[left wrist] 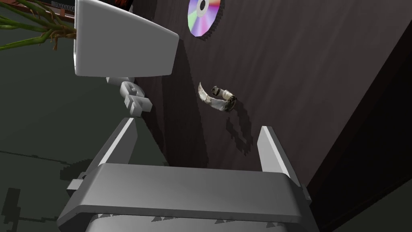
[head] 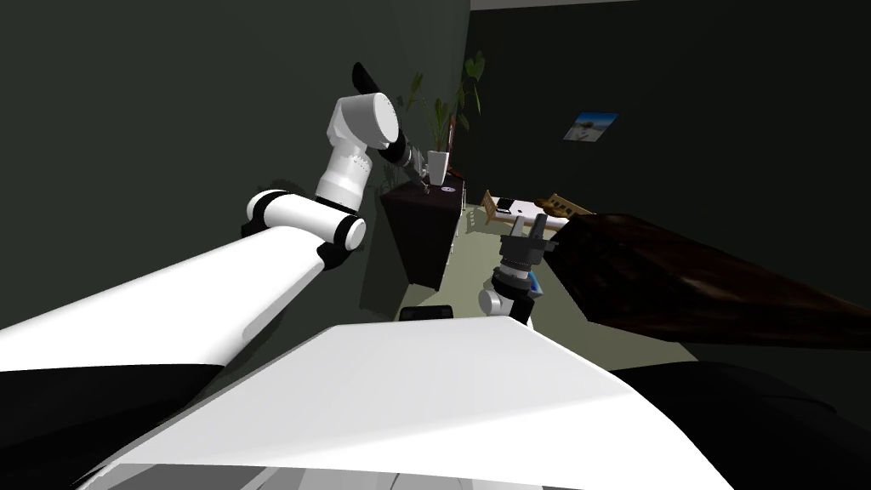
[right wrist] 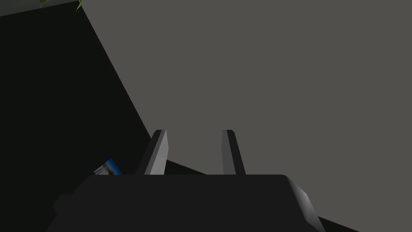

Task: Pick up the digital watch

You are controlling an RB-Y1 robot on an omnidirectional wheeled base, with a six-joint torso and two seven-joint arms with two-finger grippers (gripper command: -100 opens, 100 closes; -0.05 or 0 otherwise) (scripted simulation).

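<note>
left gripper (left wrist: 198, 125), fingers spread, hovers, the watch (left wrist: 217, 98) just ahead on the dark cabinet (left wrist: 305, 80); its curved strap may skid aside, or a finger may clip the white pot (left wrist: 120, 44). right gripper (head: 528, 221) hangs part-open.

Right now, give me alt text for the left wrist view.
The left end effector hangs open just short of a pale watch lying on a dark cabinet top, a white pot and shiny disc beyond.
</note>
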